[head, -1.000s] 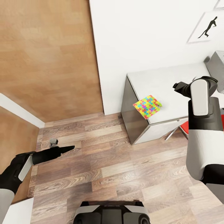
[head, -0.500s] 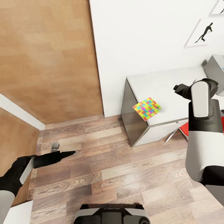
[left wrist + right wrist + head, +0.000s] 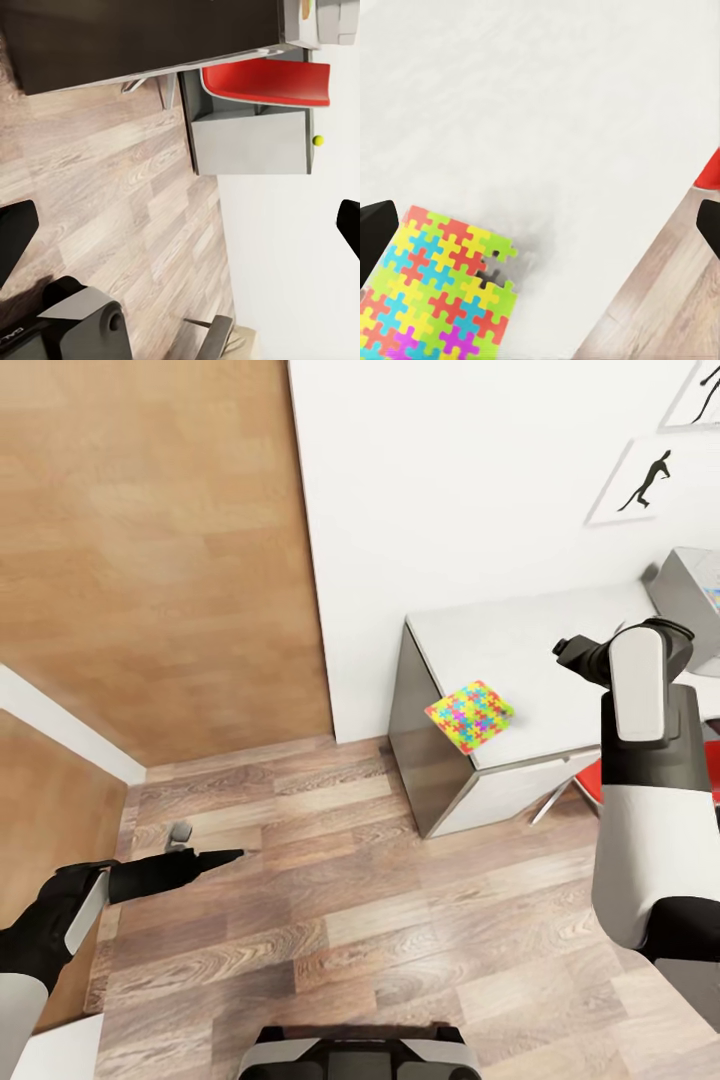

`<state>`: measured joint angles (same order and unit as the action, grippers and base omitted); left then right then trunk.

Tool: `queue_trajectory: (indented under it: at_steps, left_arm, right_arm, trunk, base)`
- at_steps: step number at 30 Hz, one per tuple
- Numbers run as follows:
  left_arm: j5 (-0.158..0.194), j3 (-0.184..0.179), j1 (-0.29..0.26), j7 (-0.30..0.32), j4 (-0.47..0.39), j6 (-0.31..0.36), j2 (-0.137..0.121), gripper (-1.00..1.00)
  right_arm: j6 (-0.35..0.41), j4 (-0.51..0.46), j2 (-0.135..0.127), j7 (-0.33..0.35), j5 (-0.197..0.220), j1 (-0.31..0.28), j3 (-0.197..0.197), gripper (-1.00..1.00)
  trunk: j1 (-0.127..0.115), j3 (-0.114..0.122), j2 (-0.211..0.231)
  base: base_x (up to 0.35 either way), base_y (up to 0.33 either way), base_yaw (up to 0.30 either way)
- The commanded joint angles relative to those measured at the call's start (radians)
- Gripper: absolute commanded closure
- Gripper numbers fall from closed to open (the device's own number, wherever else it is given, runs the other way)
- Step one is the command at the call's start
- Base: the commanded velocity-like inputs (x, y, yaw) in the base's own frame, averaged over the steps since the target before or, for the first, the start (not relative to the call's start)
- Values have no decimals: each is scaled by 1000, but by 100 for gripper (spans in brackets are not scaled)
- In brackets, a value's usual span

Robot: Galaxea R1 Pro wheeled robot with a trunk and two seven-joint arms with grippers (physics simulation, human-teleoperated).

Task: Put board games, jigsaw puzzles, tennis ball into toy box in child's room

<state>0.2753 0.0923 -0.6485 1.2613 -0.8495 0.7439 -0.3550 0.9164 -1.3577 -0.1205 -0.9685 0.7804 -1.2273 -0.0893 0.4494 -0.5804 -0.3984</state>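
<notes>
Nearest is the robot's dark base [image 3: 358, 1055] on the brown wood-plank floor [image 3: 330, 900]. At the near left its left gripper [image 3: 215, 857] reaches out low over the floor, holding nothing; in the left wrist view its two dark fingers [image 3: 15, 236] stand wide apart at the picture's edges. A small grey part of the left wrist shows just beyond it.

Farther in and to the right stands the long white-topped desk [image 3: 540, 630] with dark grey sides. A thin square jigsaw puzzle of yellow, green, blue and pink pieces [image 3: 469, 716] lies flat at its near left corner, close to the edge. The right arm is raised over the desk with its right gripper [image 3: 566, 650] above the bare top to the right of the puzzle, apart from it. In the right wrist view the fingers [image 3: 376, 232] are spread wide and empty, the puzzle below them.

At the far right edge, a corner of the grey lidless toy box [image 3: 690, 595] rests on the desk. A red chair [image 3: 266, 82] is tucked under the desk, and in the left wrist view a small yellow-green tennis ball [image 3: 319, 139] lies on the white top.

I judge the task far from finished: this puzzle and the ball are out of the box, both hands are free, and the board games cannot be judged from here.
</notes>
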Motion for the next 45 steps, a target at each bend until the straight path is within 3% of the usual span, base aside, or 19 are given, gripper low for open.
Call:
queue_trajectory:
  at_steps: [1,7,20,27,37,45]
  left_arm:
    - [3,0,0,1,0,9,0,-100]
    - [2,1,0,-20,0,9,-1,-100]
    - [4,4,0,-116,0,10,0,-100]
    - [3,1,0,-130,0,11,1,-100]
    - [4,1,0,-218,0,11,1,-100]
    - [4,1,0,-253,0,10,2,-100]
  right_arm:
    - [4,-1,1,-10,10,5,0,-100]
    - [4,-18,5,-10,10,42,-7,-100]
    - [4,-48,7,-10,10,60,-10,-100]
    - [3,-78,7,-10,11,102,-10,-100]
    - [3,-135,15,-9,11,160,-10,-100]
    - [-2,-140,21,-9,11,195,-9,-100]
  trunk:
    - [1,0,-2]
    - [1,10,-2]
    - [1,32,-2]
    - [1,43,-2]
    - [1,60,-2]
    - [1,73,-2]
  base:
    - [0,0,0]
    - [0,0,0]
    - [0,0,0]
    - [0,0,0]
    - [0,0,0]
    - [0,0,0]
